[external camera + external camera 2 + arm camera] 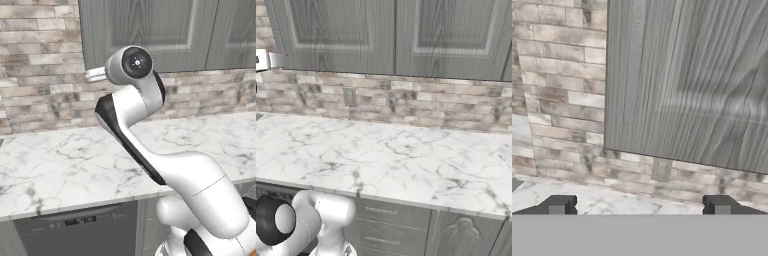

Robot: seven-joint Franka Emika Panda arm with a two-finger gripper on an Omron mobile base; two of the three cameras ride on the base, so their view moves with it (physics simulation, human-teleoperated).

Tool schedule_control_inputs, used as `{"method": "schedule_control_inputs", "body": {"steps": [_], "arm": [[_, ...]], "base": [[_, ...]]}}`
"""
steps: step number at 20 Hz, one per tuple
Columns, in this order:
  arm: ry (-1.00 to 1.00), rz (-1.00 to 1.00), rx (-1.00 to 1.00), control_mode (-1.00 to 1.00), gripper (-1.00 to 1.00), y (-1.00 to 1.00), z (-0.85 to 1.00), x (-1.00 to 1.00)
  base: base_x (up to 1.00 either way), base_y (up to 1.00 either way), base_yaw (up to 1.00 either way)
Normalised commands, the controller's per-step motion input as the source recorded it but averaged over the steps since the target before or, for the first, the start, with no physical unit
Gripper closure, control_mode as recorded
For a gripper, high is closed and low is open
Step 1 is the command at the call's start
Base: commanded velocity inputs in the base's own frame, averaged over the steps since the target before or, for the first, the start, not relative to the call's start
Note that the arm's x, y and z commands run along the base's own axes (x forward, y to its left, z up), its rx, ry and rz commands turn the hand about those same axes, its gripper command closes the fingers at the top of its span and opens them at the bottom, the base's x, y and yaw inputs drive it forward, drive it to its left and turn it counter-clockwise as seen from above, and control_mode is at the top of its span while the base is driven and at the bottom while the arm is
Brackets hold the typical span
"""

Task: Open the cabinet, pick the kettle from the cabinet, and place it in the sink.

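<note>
Gripper: gripper [639,206], two dark finger tips [558,205] standing wide apart with nothing between them; released, empty, facing the wall above the back edge of the worktop.
Aim: hand view looks at the lower left corner of the cabinet [687,80], so the hand appears lined up for the door's free edge, ahead of any pull.
Arm: white arm [150,150] reared up over the front edge of the worktop, wrist raised to the level of the cabinet's bottom edge; judged an approach posture, no contact yet.
Cabinet: grey wood-grain wall unit, recessed-panel doors shut, hung over the back edge of the worktop; step one of the task not yet done.
Kettle: presumably behind the closed doors; its exact spot cannot be told.
Backsplash: brick backsplash [406,100] between cabinet and worktop, carrying a small wall outlet [661,170] just below the cabinet's lower edge.
Worktop: white marble worktop [386,160], bare where it shows.
Below: dishwasher front [75,230] under the front edge; ornate base cabinets [456,235] beside it.
Risk: door edge offers little purchase; tips could slip off.
</note>
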Motion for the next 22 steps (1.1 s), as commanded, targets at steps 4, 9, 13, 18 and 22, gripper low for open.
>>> {"method": "schedule_control_inputs", "body": {"steps": [4, 9, 13, 18, 22], "arm": [[-0.17, 0.0, 0.0, -1.0, -1.0, 0.16, 0.21, 0.23], [-0.02, 0.0, 0.03, -1.0, -1.0, 0.11, 0.26, 0.36], [0.0, 0.0, 0.04, -1.0, -1.0, 0.09, 0.32, 0.35], [0.0, 0.0, 0.06, -1.0, -1.0, 0.08, 0.28, 0.29], [0.0, 0.0, 0.05, -1.0, -1.0, 0.11, 0.16, 0.28]], "base": [[0.0, 0.0, 0.0], [0.0, 0.0, 0.0], [0.0, 0.0, 0.0], [0.0, 0.0, 0.0], [0.0, 0.0, 0.0]]}}
